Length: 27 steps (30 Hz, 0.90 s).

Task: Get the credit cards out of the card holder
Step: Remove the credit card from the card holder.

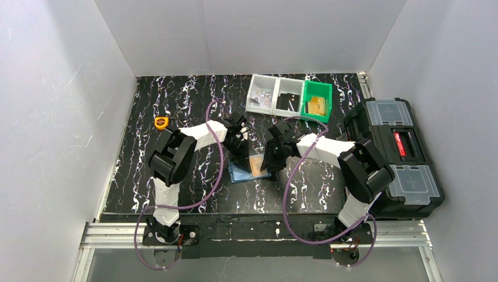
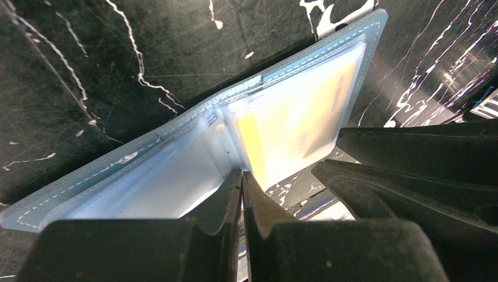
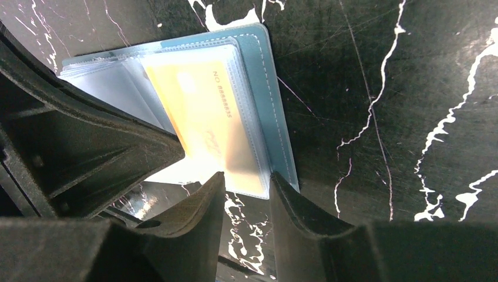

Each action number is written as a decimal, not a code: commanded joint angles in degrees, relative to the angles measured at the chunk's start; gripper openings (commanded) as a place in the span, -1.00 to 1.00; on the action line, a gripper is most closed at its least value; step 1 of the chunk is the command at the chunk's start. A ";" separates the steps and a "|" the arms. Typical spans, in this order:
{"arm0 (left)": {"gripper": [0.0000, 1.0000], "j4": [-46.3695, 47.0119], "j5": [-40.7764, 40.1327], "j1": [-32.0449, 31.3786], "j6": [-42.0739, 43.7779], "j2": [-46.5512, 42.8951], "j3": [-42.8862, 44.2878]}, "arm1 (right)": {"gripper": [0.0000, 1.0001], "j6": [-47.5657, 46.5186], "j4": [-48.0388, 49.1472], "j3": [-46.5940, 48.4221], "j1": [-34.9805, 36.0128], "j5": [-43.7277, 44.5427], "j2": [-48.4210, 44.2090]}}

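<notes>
Arms both fold inward from their bases and meet over the middle of the table (image 1: 329, 183), wrists tipped down so the two grippers face each other across the card holder (image 1: 249, 171). Your left gripper (image 2: 242, 174) has its fingers pressed together at the holder's centre fold. You cannot tell from these views whether a clear sleeve (image 2: 158, 183) is caught between them. Your right gripper (image 3: 244, 180) has its fingers spread, one on each side of the near corner of the sleeve carrying the yellow card (image 3: 202, 114).

The holder lies opened flat on the black, white-veined surface. It has a dusty-blue stitched cover with rounded corners and glossy, pale plastic pockets inside. The card is still inside its pocket, with embossed digits along one long edge.

Behind the holder, two clear bins (image 1: 274, 94) and a green bin (image 1: 318, 101) sit side by side. A black toolbox (image 1: 401, 154) stands at the right edge, and a small orange tape measure (image 1: 161, 122) lies far left. Each arm's bulk hides part of the holder from the other's camera.
</notes>
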 commanded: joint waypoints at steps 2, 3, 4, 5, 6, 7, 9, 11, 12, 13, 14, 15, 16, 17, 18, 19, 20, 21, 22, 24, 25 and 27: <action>-0.92 -1.60 -1.69 -2.33 0.69 2.81 -0.89 | -0.18 1.51 3.28 -1.07 0.02 -3.01 -1.27; -0.93 -1.38 -1.51 -2.40 0.54 2.85 -1.02 | -0.18 1.78 3.44 -1.23 0.02 -3.41 -1.43; -0.93 -1.18 -1.40 -2.61 0.36 2.91 -1.10 | -0.19 1.94 3.57 -1.38 0.02 -3.85 -1.57; -0.93 -1.10 -1.26 -2.82 0.24 3.05 -1.19 | -0.19 2.13 3.78 -1.50 0.02 -4.25 -1.71; -0.93 -0.92 -1.15 -2.95 0.16 3.01 -1.28 | -0.20 2.40 4.08 -1.81 0.02 -4.67 -1.98; -0.93 -0.76 -1.01 -3.10 0.02 2.97 -1.38 | -0.20 2.69 4.13 -1.95 0.02 -4.94 -2.30; -0.93 -0.50 -0.95 -3.18 -0.21 2.79 -1.88 | -0.20 2.95 4.22 -2.47 0.02 -5.24 -3.06; -0.94 -0.29 -0.80 -3.24 -0.37 2.58 -2.31 | -0.21 3.25 4.50 -3.04 0.02 -5.52 -4.00; -0.94 -0.01 -0.59 -3.24 -0.54 2.52 -2.52 | -0.21 3.41 4.62 -3.46 0.01 -5.53 -4.44; -0.93 0.19 -0.29 -3.22 -0.59 2.40 -2.74 | -0.21 3.50 4.58 -3.61 0.02 -5.50 -4.87; -0.94 0.37 -0.01 -3.27 -0.68 2.31 -2.90 | -0.21 3.51 4.64 -3.92 0.02 -5.45 -5.27; -0.94 0.49 0.34 -3.32 -0.69 2.24 -2.97 | -0.21 3.52 4.65 -4.08 0.02 -5.44 -5.68; -0.94 0.56 0.70 -3.36 -0.70 2.14 -3.14 | -0.21 3.45 4.66 -4.23 0.02 -5.50 -6.05; -0.94 0.86 1.19 -3.41 -0.59 2.02 -3.43 | -0.21 3.39 4.77 -4.40 0.02 -5.53 -6.40; -0.94 1.25 1.77 -3.36 -0.60 1.92 -3.79 | -0.20 3.27 4.93 -4.71 0.02 -5.55 -6.82; -0.94 1.43 2.27 -3.45 -0.64 1.75 -4.10 | -0.20 3.27 5.09 -5.07 -0.05 -5.55 -7.11; -0.94 1.59 2.75 -3.47 -0.67 1.47 -4.37 | -0.18 3.23 5.31 -5.33 -0.13 -5.61 -7.45; -0.94 1.91 3.40 -3.57 -0.72 1.34 -4.75 | -0.16 3.20 5.43 -5.59 -0.29 -5.77 -7.66; -0.95 2.40 3.92 -3.54 -0.77 1.20 -5.12 | -0.13 3.09 5.52 -5.74 -0.33 -5.94 -7.68; -0.94 3.15 4.86 -3.59 -1.10 0.91 -5.92 | -0.06 2.62 4.94 -5.57 -0.42 -5.85 -7.42; -0.94 3.56 5.40 -3.67 -1.35 0.97 -6.20 | -0.03 2.44 4.50 -5.51 -0.42 -5.40 -7.28; -0.95 4.15 5.84 -3.68 -1.71 1.08 -6.64 | 0.05 2.10 3.19 -5.62 -0.42 -4.20 -7.18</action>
